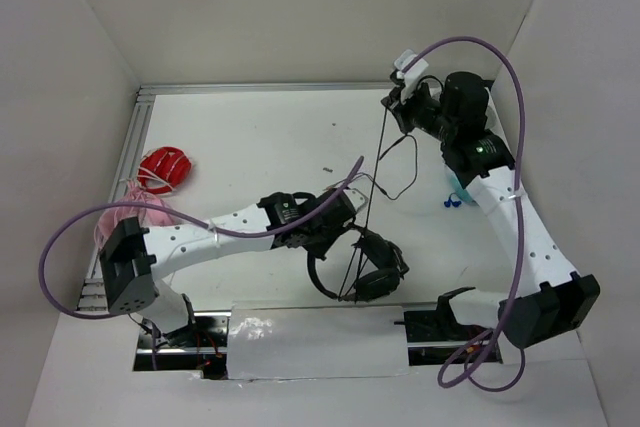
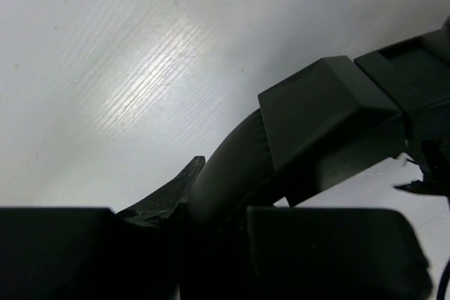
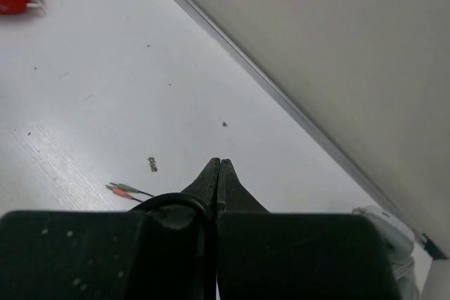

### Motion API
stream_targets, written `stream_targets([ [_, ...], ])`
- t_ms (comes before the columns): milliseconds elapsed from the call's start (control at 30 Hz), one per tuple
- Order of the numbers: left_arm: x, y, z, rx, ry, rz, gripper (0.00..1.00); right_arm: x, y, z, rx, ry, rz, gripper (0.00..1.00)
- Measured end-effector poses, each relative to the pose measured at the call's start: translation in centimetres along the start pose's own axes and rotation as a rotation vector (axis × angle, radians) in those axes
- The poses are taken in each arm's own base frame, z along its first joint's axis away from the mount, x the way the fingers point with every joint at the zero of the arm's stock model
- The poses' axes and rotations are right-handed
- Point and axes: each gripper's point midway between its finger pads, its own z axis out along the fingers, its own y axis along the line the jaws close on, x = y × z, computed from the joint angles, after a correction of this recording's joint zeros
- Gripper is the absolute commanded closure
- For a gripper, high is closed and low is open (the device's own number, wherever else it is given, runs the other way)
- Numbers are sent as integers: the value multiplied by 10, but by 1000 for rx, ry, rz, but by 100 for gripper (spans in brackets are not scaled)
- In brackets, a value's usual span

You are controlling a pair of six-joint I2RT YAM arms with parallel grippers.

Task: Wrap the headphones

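The black headphones (image 1: 365, 262) are held up near the front edge of the table, earcups toward the right. My left gripper (image 1: 340, 219) is shut on their headband; in the left wrist view the rounded band (image 2: 235, 163) passes between my fingers (image 2: 186, 180), with a boxy slider piece (image 2: 327, 121) beyond. The thin black cable (image 1: 372, 187) runs taut from the headphones up to my right gripper (image 1: 392, 105), raised at the back right. In the right wrist view that gripper (image 3: 219, 165) is shut on the cable (image 3: 205, 212), which loops beside the fingers. The green and red plugs (image 3: 121, 189) lie on the table.
Red headphones (image 1: 165, 167) and a pink bundle (image 1: 135, 212) lie at the left edge. Teal headphones (image 1: 455, 192) sit partly hidden under my right arm. White walls close in the back and both sides, with a metal rail (image 1: 260, 89) along the back edge.
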Motion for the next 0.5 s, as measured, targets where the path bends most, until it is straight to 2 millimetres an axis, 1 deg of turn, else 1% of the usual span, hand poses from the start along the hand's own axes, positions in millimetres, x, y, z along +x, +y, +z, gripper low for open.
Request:
stream_targets([
  [67,0,6,-4,-23,-6,-28,100,16,-7,0,22,2,63,100],
  [133,-1,10,-14,-31,-22,-42,100,31,-13,-1,49,-10,119,100],
  [200,-1,12,-24,-37,-34,-57,100,44,-13,-5,64,-14,164,100],
  [267,1,14,-34,-37,-42,-63,100,48,-12,-8,66,-29,192,100],
  [400,-1,15,-46,-24,-70,-65,100,39,-7,-7,30,-72,210,100],
  [500,-5,13,-54,-1,-98,-59,100,37,0,-1,-23,-88,226,100],
])
